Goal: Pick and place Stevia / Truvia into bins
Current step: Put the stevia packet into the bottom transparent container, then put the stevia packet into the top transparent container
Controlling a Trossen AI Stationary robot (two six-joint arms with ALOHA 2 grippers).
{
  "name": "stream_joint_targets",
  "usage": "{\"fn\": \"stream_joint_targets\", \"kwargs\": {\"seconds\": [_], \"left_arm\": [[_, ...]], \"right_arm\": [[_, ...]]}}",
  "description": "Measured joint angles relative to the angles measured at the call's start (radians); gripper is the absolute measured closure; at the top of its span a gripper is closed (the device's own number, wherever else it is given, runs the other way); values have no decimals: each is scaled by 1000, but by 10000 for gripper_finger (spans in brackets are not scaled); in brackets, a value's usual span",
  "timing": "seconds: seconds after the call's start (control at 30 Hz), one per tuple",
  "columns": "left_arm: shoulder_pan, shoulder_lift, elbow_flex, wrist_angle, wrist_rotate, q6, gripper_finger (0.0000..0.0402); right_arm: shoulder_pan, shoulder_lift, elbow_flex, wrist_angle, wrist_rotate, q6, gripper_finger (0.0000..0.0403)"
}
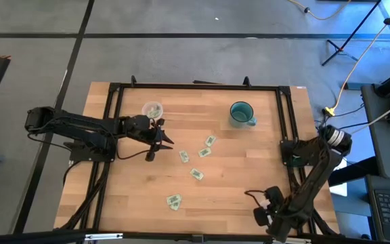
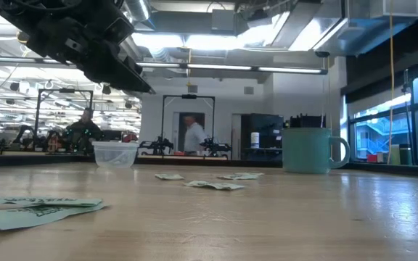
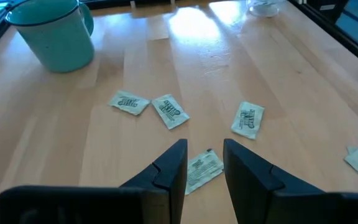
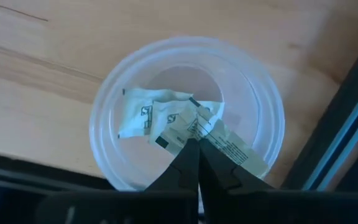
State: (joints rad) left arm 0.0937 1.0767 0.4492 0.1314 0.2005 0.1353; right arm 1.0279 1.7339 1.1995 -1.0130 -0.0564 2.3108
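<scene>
- The left pincer (image 1: 156, 142) hovers over the surface (image 1: 249, 176), fingers parted and empty; its wrist view shows 1 sachet (image 3: 201, 169) just beyond the fingertips.
- The other loose sachets lie flat mid-surface: 3 more (image 3: 169, 111) near the first, and a further pair (image 1: 174, 200) at the near edge.
- 1 cup (image 1: 152, 108) stands just beside the left pincer, toward the far edge.
- The right pincer (image 4: 197, 163) sits at the near right corner, fingers shut and holding nothing, directly above a second cup (image 4: 186, 115) that holds several sachets (image 4: 166, 118).
- A mug (image 1: 241, 113) stands well apart, on the far right.
- Risks, as I judge them:
  - The flat sachet could slide away if the fingertips come down unevenly or off centre.
  - A fingertip could tear the thin paper by digging in.
  - The light cup could tip if the arm brushes it on the way over.
  - A release too high or off the rim would drop the sachet outside.
</scene>
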Motion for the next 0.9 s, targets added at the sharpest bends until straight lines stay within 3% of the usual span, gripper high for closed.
{"fn": "stream_joint_targets", "kwargs": {"seconds": [0.5, 0.9], "left_arm": [[0, 0, 0, 0, 0, 0, 304], [-4, 13, 21, -14, 0, 1, 304]], "right_arm": [[0, 7, 0, 0, 11, -14, 378], [-3, 7, 0, -1, 11, -15, 318]]}}
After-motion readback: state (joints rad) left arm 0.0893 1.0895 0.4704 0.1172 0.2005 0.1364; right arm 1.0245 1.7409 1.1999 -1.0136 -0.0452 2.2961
